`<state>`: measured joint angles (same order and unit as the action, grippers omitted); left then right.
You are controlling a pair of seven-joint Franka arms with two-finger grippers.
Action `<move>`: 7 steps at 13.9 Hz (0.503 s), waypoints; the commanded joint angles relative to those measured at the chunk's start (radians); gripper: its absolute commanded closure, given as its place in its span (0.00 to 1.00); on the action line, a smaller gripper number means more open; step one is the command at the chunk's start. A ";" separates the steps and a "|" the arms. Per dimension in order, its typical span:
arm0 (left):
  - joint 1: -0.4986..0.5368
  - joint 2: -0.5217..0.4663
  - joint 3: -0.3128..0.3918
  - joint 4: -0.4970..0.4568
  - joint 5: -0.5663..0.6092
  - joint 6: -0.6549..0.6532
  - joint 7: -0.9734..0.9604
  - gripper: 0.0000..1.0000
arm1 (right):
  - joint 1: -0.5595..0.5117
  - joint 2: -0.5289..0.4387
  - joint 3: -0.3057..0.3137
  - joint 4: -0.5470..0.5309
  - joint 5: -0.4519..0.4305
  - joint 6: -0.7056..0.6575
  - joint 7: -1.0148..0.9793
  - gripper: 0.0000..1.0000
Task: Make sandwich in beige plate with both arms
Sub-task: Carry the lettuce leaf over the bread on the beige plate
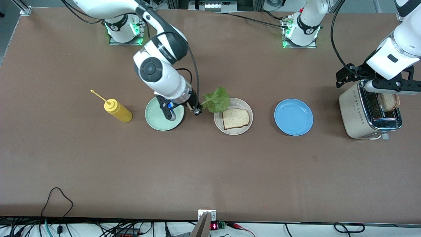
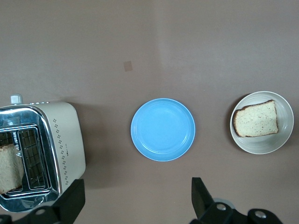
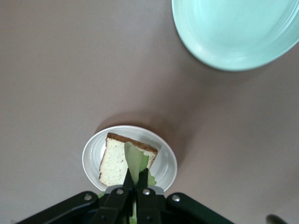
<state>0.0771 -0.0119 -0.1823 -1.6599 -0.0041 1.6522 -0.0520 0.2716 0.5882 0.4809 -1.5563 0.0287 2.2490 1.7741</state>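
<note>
- A brown matte surface (image 1: 210, 171) carries everything; both arm bases stand along its top edge.
- Toward the right arm's end: a yellow mustard bottle (image 1: 115, 109), then an empty mint-green plate (image 1: 157, 119).
- The right gripper (image 1: 197, 111), jaws closed on the lettuce leaf (image 1: 217, 99), hangs at the beige plate (image 1: 234, 130) rim. Carry the leaf fully over the bread slice (image 1: 235, 118) before releasing it low.
- Blue plate (image 1: 293, 117) is bare.
- The left gripper (image 1: 385, 86), jaws wide open, waits over the toaster (image 1: 357, 113) holding the second slice (image 1: 388, 101).

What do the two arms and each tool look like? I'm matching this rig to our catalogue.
Both arms are glossy white with black joint bands and black cables. The right tool and left tool are black with two fingers. Green lights glow at both bases.
</note>
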 commanded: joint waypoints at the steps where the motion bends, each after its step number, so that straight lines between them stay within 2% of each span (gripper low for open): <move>1: 0.006 -0.013 -0.006 0.003 0.012 -0.019 0.008 0.00 | 0.041 0.070 -0.016 0.028 -0.019 0.108 0.122 1.00; 5: -0.002 -0.011 0.012 0.003 0.010 -0.017 0.011 0.00 | 0.073 0.139 -0.018 0.028 -0.021 0.234 0.202 1.00; 7: -0.031 -0.011 0.029 0.003 0.013 -0.015 0.009 0.00 | 0.107 0.157 -0.051 0.030 -0.019 0.256 0.214 1.00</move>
<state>0.0756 -0.0121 -0.1736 -1.6599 -0.0040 1.6477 -0.0515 0.3365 0.7205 0.4640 -1.5547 0.0251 2.4855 1.9454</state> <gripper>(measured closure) 0.000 0.965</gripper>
